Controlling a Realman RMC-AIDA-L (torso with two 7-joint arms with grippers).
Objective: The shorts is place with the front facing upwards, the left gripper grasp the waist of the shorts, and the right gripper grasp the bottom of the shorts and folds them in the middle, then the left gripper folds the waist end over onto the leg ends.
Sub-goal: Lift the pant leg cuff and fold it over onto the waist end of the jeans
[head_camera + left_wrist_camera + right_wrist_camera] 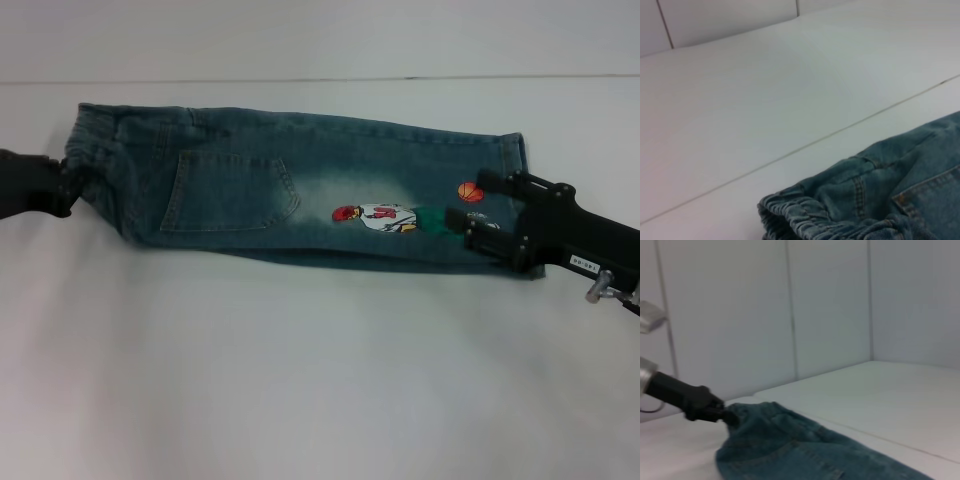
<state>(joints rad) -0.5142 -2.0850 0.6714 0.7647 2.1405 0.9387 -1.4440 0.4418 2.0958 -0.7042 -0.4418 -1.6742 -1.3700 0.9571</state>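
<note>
The denim shorts [300, 195] lie folded lengthwise into one long band across the white table [300, 380], stretched between the two claws. The left gripper [68, 188] sits at the far left end, clamped tight on the waist of the shorts [88, 150], the gathered elastic bunching right at its fingertips; the right wrist view shows the same pinch from across the table, left gripper [722, 412] biting into cloth. Over at the other end, the right gripper [478, 210] hovers over the bottom of the shorts [515, 160], its fingers spread apart, one beside the orange basketball print [469, 191], the other just past the cartoon player [385, 217]. Back pocket [228, 193] faces up, nearer the left claw.
</note>
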